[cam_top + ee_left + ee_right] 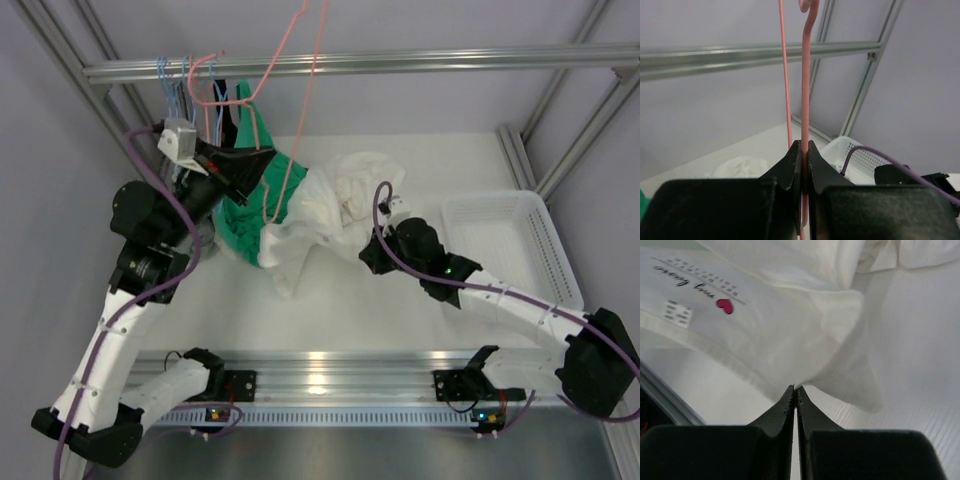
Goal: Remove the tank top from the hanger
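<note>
Top view: the white basket (pixel 500 240) sits on the worktop (pixel 330 300). The tank top (pixel 345 200) lies crumpled just to the left of the basket, its far side lapping over a green garment (pixel 245 220). The right claw (pixel 385 212) is at the tank top's basket-side edge. Well left of the basket, the left claw (pixel 255 160) holds the pink hanger (pixel 317 45) raised, with its wire running up past the rail (pixel 420 62). Whether a strap is looped on the hanger's lower end cannot be told from here.

Left wrist view: the left claw is pinched tight on the hanger's thin shaft, the hook high above and the basket low behind it.

Right wrist view: the right claw is nipped shut on a fold of the tank top's thin hem, below a label (pixel 700 287) with a red heart.

Risks, as I judge them:
- The hem pinch is shallow, so a hard pull could slide the fabric free.
- If a strap is caught on the frame, pulling the two claws apart could twist the slim wire in the left claw.
- The overlapping green garment could be dragged along.
- The hook could foul the rail if it is lifted higher.
</note>
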Controlling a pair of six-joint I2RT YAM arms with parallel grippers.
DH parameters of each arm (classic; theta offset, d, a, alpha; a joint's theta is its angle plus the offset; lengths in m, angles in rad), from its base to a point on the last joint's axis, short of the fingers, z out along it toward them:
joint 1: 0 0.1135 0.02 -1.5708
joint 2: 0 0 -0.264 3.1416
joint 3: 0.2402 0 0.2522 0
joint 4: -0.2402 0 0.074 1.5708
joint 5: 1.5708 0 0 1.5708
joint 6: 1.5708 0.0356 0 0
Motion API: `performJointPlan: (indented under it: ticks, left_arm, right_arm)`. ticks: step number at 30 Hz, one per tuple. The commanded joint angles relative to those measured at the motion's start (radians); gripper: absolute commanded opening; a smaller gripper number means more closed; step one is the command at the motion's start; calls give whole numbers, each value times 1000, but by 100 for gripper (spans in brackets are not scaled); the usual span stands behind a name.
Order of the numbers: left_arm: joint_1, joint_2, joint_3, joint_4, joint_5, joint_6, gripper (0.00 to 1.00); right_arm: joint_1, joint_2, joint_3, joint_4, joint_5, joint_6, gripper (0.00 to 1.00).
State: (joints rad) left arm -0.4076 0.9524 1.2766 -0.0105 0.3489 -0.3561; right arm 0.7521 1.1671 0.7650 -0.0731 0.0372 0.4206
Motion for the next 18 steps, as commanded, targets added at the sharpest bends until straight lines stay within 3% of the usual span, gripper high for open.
performJointPlan:
  ticks: [1, 3, 5, 6, 9, 14, 18]
  left_arm:
    - [-4, -66, 14, 220, 76, 42, 0]
    - [-4, -95, -98, 419, 67, 11, 0]
    - [-4, -66, -84, 445, 61, -21, 0]
    - [-4, -46, -39, 393, 58, -24, 0]
    - [-4, 19, 123, 177, 6, -30, 0]
    - [-2, 23, 262, -256, -197, 22, 0]
    - [-2, -35, 296, -564, -156, 17, 0]
  right_arm:
    - [7, -6, -61, 94, -197, 41, 0]
    - [23, -66, -99, 235, -371, 98, 0]
    - [67, -133, -23, 172, -324, 74, 0]
    - [79, -148, 20, 4, -177, 46, 0]
    - [81, -185, 117, -160, 75, -38, 0]
    - [23, -195, 142, -324, 248, -78, 0]
    - [-17, -187, 138, -366, 266, -95, 0]
